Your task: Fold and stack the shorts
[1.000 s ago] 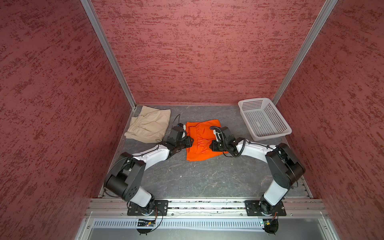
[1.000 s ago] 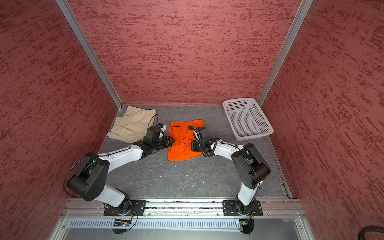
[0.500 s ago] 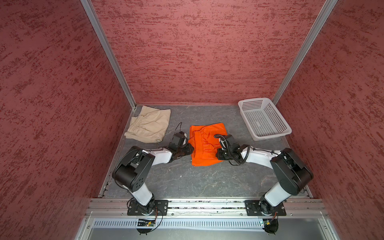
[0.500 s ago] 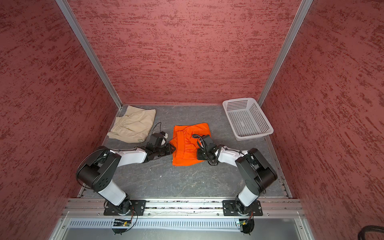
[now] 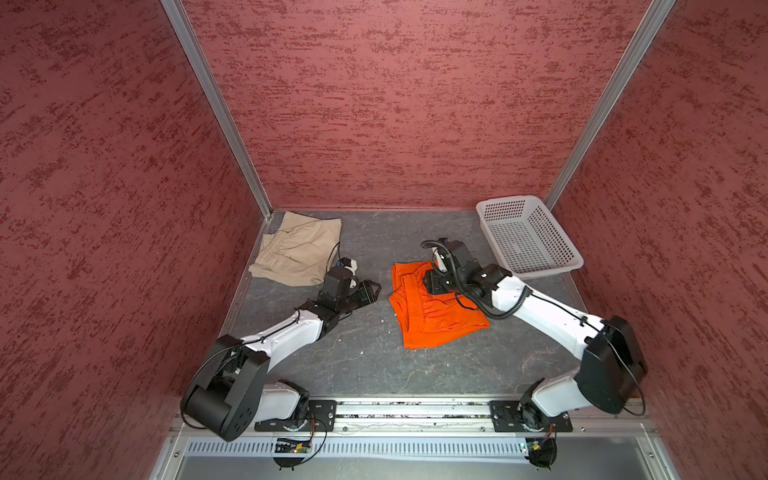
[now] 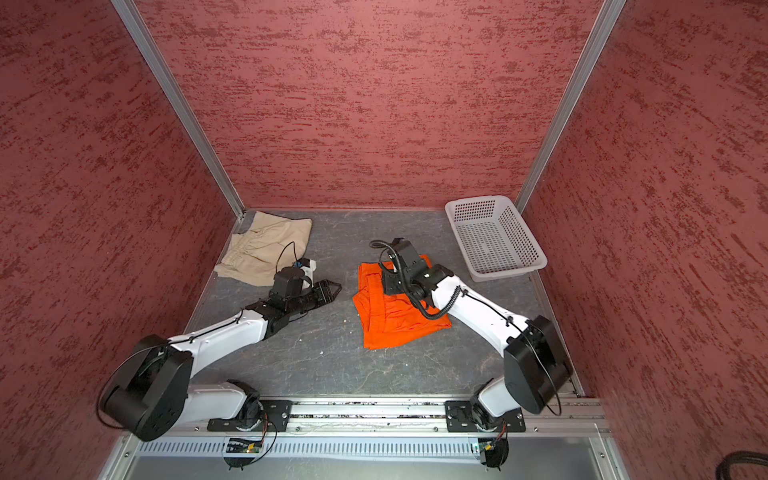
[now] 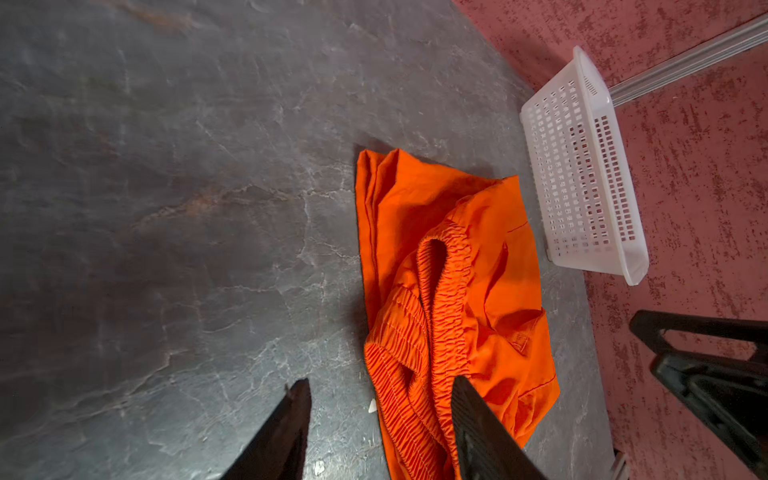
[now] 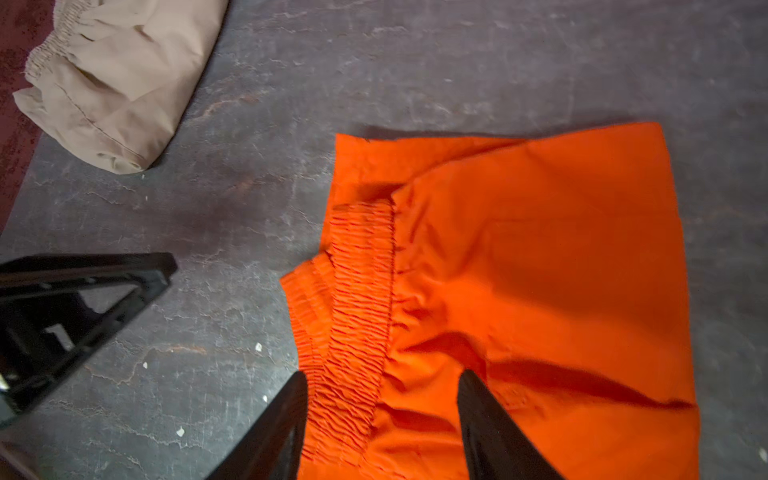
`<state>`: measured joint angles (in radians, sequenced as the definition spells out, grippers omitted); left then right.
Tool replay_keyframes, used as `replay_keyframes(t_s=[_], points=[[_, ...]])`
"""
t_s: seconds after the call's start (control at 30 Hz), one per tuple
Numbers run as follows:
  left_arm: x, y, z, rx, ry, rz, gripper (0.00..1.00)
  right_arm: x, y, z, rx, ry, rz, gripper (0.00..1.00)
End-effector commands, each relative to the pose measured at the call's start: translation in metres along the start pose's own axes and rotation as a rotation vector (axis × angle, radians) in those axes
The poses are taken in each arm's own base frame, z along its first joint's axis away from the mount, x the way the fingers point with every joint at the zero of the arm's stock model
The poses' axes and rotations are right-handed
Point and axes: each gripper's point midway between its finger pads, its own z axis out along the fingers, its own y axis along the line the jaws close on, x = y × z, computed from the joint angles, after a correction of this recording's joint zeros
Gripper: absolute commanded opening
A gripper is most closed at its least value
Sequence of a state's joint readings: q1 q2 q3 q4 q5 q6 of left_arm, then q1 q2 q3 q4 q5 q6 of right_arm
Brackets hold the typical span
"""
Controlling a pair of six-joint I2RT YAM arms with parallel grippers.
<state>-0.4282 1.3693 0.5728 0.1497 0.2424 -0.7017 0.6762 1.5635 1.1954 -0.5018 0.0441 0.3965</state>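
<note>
- Orange shorts (image 5: 432, 328): folded, lying in the middle of the table (image 5: 365, 365), with the gathered waistband on the left arm's side.
- Beige shorts (image 5: 299, 249): folded in the far left corner, well apart from the orange pair.
- Left gripper (image 5: 371, 289): fingers apart, holding nothing, between the 2 pairs.
- Right gripper (image 8: 383, 376): fingers apart (no cloth clamped), over the orange waistband.
- White basket (image 5: 523, 245): far right corner.
</note>
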Motion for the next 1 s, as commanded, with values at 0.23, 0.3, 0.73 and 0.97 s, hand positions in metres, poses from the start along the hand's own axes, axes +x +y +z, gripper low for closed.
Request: replay_keyframes(t_s=[0.23, 0.3, 0.73, 0.97], points=[[0.017, 0.001, 0.045, 0.073, 0.063, -0.109, 0.55, 0.009, 0.006, 0.086, 0.099, 0.085, -0.105, 0.65], [0.019, 0.003, 0.051, 0.077, 0.075, -0.121, 0.55, 0.010, 0.005, 0.092, 0.110, 0.085, -0.112, 0.65], [0.029, 0.004, 0.080, 0.091, 0.110, -0.139, 0.51, 0.018, 0.005, 0.117, 0.083, 0.092, -0.119, 0.41], [0.037, 0.008, 0.087, 0.077, 0.129, -0.136, 0.45, 0.023, 0.001, 0.124, 0.083, 0.114, -0.111, 0.50]])
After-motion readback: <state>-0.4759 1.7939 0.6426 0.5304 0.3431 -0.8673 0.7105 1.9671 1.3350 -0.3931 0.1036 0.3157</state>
